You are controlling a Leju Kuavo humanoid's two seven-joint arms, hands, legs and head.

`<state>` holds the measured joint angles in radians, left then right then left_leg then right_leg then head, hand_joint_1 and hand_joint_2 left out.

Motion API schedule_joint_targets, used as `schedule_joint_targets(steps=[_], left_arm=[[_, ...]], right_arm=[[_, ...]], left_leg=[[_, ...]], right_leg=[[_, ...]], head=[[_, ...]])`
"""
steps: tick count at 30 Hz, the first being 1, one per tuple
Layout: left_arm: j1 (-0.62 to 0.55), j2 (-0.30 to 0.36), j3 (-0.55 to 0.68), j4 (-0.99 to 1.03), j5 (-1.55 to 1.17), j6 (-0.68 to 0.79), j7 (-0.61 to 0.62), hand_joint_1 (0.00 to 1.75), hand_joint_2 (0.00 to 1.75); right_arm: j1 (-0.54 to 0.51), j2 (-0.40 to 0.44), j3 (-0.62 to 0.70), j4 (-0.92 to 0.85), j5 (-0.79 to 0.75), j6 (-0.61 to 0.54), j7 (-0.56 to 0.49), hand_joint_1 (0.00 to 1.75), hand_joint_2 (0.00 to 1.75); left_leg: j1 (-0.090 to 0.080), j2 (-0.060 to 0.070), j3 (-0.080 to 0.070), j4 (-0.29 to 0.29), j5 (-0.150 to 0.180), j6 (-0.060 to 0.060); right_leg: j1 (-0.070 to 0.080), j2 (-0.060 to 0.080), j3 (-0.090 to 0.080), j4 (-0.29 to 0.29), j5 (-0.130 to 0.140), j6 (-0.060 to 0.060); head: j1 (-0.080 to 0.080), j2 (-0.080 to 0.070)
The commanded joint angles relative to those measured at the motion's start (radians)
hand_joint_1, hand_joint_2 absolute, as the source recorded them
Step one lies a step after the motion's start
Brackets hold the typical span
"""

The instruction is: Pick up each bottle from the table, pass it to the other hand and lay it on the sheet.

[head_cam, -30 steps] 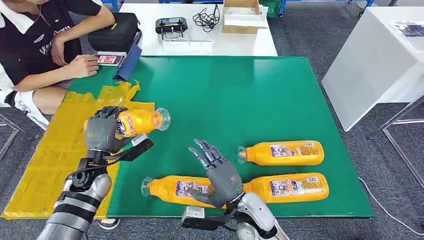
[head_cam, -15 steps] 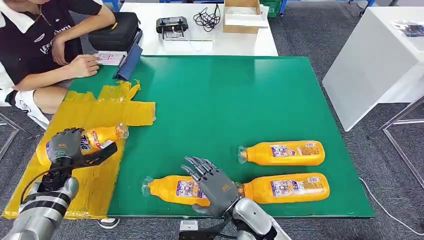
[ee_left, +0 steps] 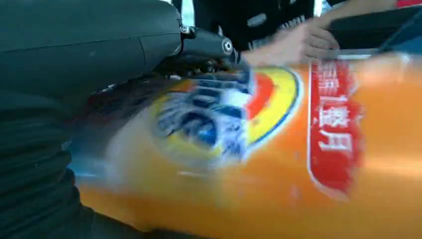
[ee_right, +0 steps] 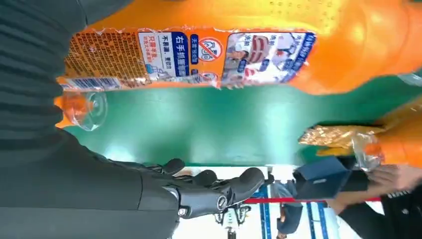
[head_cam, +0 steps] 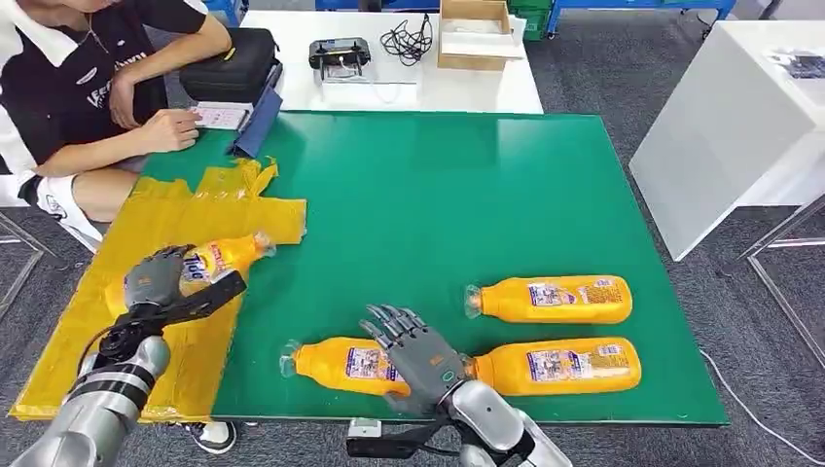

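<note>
**Inspector:** Start with the biggest items. What carries the load?

**Operator:** The green surface, with the yellow sheet draped over its left edge. The sheet is crumpled near its far corner. A person sits just beyond it, hands close to the sheet's far end.

**Inspector:** Bottles?

**Operator:** Three lie on the green: the far right bottle, the near right bottle and the near middle bottle. The fourth, the held bottle, is in my left hand, fingers wrapped around its body, low over the sheet with its cap pointing towards the green. I cannot tell whether it already touches the sheet.

**Inspector:** Right hand?

**Operator:** My right hand is spread, holding nothing, hovering over the gap between the two near bottles.

**Inspector:** Risks, in order.

**Operator:** First, I judge the held bottle may roll once released; it is round, the sheet is slick and wrinkled, and the sheet's outer side hangs past the edge. A release from height would worsen that. Second, the person's hands are near my left arm's path. Third, my right hand sits close above two bottles; a careless descent could nudge the near middle bottle towards the front edge, which is just beside it. Fourth, its smooth label could slip in a loose grasp.
</note>
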<state>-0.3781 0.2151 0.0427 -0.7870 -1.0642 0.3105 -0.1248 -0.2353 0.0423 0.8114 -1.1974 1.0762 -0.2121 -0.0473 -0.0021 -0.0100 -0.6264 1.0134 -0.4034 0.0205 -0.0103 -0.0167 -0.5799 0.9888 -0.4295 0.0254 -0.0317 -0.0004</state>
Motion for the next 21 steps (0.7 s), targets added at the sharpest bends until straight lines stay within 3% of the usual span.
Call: schedule_joint_targets(steps=[1,7,8,11,15,16,17,19,21], left_arm=[[0.11,-0.077,-0.045,-0.09,0.122,-0.04,-0.049,0.0,1.75],[0.188,-0.099,-0.036,-0.261,0.225,0.002,-0.157,0.0,1.75],[0.208,-0.118,-0.019,-0.316,0.308,0.012,-0.24,0.0,1.75],[0.261,-0.149,-0.018,-0.478,0.417,-0.009,-0.317,0.0,1.75],[0.3,-0.178,-0.03,-0.622,0.482,-0.029,-0.334,0.0,1.75],[0.304,-0.187,-0.033,-0.649,0.516,-0.04,-0.356,0.0,1.75],[0.306,-0.193,-0.033,-0.666,0.541,-0.046,-0.377,0.0,1.75],[0.327,-0.214,-0.05,-0.752,0.581,-0.054,-0.405,0.0,1.75],[0.338,-0.221,-0.062,-0.792,0.591,-0.054,-0.408,0.0,1.75]], right_arm=[[-0.063,0.008,0.015,0.184,0.035,0.037,0.085,0.0,1.75],[-0.086,0.033,-0.005,0.26,0.03,0.065,0.122,0.0,1.75],[-0.091,0.041,-0.011,0.281,0.037,0.068,0.142,0.0,1.75],[-0.114,0.066,-0.018,0.351,0.053,0.078,0.17,0.0,1.75],[-0.132,0.088,-0.031,0.411,0.072,0.068,0.193,0.0,1.75],[-0.134,0.093,-0.042,0.422,0.069,0.065,0.197,0.12,1.75],[-0.135,0.095,-0.049,0.427,0.067,0.065,0.201,1.4,1.75],[-0.144,0.103,-0.068,0.453,0.071,0.049,0.215,1.71,1.75],[-0.147,0.106,-0.08,0.463,0.066,0.043,0.209,1.71,1.75]], left_leg=[[-0.001,0.003,0.003,-0.002,0.0,0.0],[-0.001,0.004,0.004,-0.003,0.0,-0.001],[-0.001,0.005,0.006,-0.004,0.0,-0.001],[0.0,0.004,0.003,-0.001,-0.001,0.0],[0.001,0.004,0.001,0.0,-0.001,-0.001],[0.0,0.005,0.0,0.0,0.0,0.0],[0.001,0.004,0.001,0.0,0.0,-0.001],[0.001,0.003,0.001,0.001,-0.001,-0.001],[0.001,0.004,0.0,0.0,-0.001,-0.001]], right_leg=[[-0.001,0.003,0.003,-0.002,0.001,0.0],[-0.001,0.004,0.008,-0.003,0.001,0.0],[0.0,0.006,0.009,-0.004,0.002,0.0],[0.0,0.003,0.006,-0.002,0.001,0.001],[0.001,0.001,0.004,-0.001,0.001,0.0],[0.001,0.001,0.002,-0.001,0.001,0.001],[0.001,0.001,0.004,-0.002,0.001,0.0],[0.001,-0.001,-0.004,-0.001,0.0,0.0],[0.001,0.001,-0.007,-0.002,0.0,-0.001]], head=[[0.0,0.0],[0.0,0.0],[-0.001,0.0],[-0.001,0.0],[0.0,0.0],[0.0,0.0],[0.0,0.0],[0.0,0.0],[-0.001,0.0]])
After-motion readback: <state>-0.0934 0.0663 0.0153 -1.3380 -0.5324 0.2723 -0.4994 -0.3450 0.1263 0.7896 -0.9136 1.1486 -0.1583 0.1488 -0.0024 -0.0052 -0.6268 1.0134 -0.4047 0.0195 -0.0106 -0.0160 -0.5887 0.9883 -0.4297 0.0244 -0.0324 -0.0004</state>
